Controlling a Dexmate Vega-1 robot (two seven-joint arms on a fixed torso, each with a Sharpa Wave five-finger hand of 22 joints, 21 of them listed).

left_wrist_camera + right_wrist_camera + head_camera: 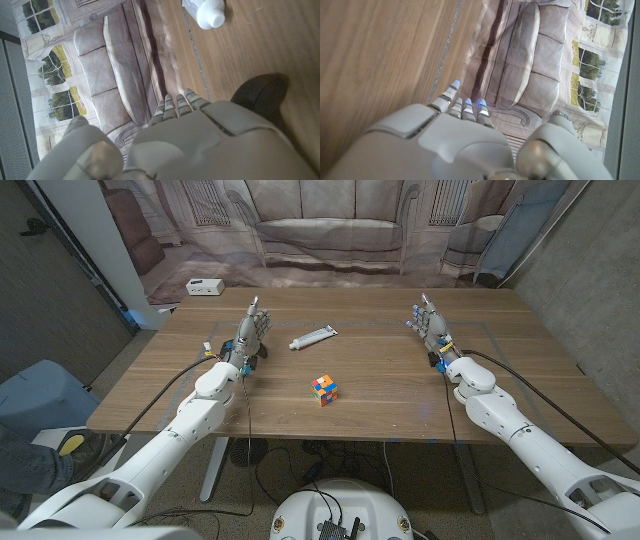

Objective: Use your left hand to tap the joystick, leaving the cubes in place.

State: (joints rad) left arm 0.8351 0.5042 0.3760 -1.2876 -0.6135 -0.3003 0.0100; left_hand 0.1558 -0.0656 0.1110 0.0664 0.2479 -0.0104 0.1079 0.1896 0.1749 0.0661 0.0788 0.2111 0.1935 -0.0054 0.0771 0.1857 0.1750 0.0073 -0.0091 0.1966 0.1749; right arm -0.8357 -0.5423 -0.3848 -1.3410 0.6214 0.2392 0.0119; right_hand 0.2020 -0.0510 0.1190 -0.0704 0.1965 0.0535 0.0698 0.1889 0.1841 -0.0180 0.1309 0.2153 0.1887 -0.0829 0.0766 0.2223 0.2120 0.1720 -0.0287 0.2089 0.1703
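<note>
The left robot hand [252, 330] stands over the left part of the wooden surface [380, 395], toward the far edge, with its fingers extended and pointing away from the robot. It holds nothing. In the left wrist view the left robot hand [200, 145] shows from the palm side, fingers together and reaching toward the far edge of the surface; a dark rounded shape [260, 92] lies just beside it on the wood, and it is the joystick.

The right robot hand [430, 322] stands over the right part of the surface, also toward the far edge, fingers extended and apart, holding nothing. In the right wrist view the right robot hand [455, 140] shows from the palm side with blue-lit fingertips [481, 103] aimed at the far edge.

A multicoloured cube [323, 388] rests on the surface near the middle, between the two arms and nearer the robot than either hand. Both hands are well apart from it.

A white tube [313, 337] lies on its side to the right of the left robot hand, near it but not touching. Its capped end [210, 14] appears in the left wrist view.

A joystick can be identified only in the left wrist view.

A white box [204, 287] lies on the far left corner of the surface, in front of a printed sofa backdrop [330, 230].
</note>
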